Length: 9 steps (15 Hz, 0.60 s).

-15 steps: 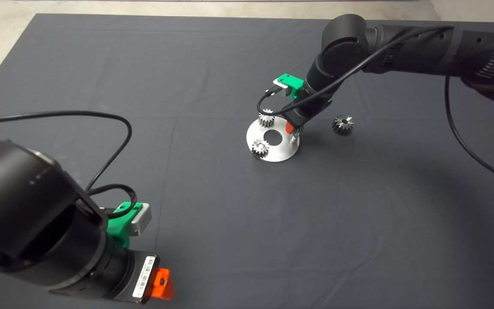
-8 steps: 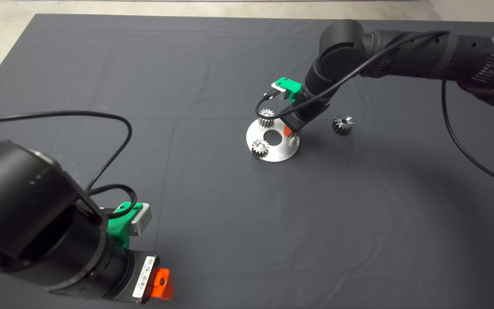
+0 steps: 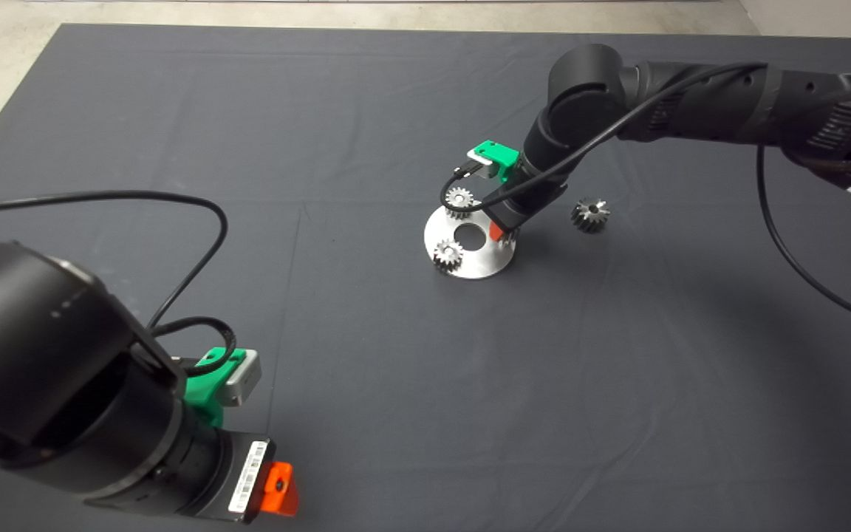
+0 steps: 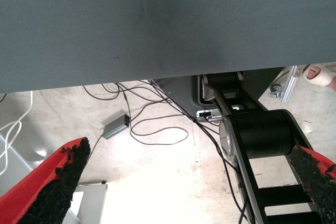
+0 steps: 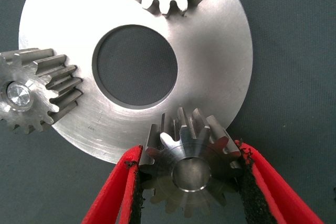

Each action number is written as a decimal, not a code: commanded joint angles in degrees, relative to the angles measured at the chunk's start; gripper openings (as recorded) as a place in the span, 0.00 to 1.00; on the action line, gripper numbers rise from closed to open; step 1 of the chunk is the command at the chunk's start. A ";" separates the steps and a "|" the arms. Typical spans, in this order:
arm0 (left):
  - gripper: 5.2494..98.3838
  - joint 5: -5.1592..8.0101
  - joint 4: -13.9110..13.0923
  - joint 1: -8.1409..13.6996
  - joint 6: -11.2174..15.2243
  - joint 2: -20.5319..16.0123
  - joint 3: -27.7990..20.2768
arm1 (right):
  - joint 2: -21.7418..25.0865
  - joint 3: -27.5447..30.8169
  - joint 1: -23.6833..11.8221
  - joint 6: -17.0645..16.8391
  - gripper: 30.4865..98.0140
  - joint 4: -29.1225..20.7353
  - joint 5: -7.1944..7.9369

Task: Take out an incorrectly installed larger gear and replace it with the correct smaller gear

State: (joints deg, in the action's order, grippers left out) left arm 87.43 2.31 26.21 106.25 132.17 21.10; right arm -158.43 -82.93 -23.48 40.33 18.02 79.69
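Observation:
The larger gear, shiny with coarse teeth, sits on the rim of a round silver plate with a centre hole. My right gripper is shut on it, black pads against its teeth on both sides. In the head view this gripper stands at the plate's right edge and hides most of that gear. The smaller gear, darker with a black centre hole, lies on the mat to the right of the plate. My left gripper waits open at the lower left.
Two pale fine-toothed gears sit on the plate's far and left sides. The right arm's black cable loops just above the far one. The left wrist view shows the mat's edge, floor cables and a person's foot.
The right gripper has come down a little and slightly left around the larger gear, which stayed on the plate. The left arm has not moved.

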 commanded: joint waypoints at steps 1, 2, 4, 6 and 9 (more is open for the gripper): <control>1.00 0.81 -1.25 0.34 0.36 -0.28 -0.99 | 0.26 0.51 -1.84 -0.07 0.15 2.55 0.03; 1.00 0.81 -1.32 0.34 0.36 -0.28 -0.99 | 0.26 0.51 -1.84 -0.07 0.15 2.55 0.03; 1.00 0.81 -1.33 0.34 0.36 -0.28 -0.99 | 0.26 0.51 -1.84 -0.07 0.15 2.55 0.03; 1.00 0.81 -1.25 0.34 0.36 -0.28 -0.99 | 0.17 0.51 -1.84 -0.07 0.15 2.55 0.03; 1.00 0.81 -1.25 0.34 0.36 -0.28 -0.99 | 0.17 0.51 -1.75 -0.07 0.15 2.64 0.03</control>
State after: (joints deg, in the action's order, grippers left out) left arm 87.44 2.30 26.21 106.25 132.15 21.10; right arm -158.25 -82.93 -23.48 40.33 18.69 79.71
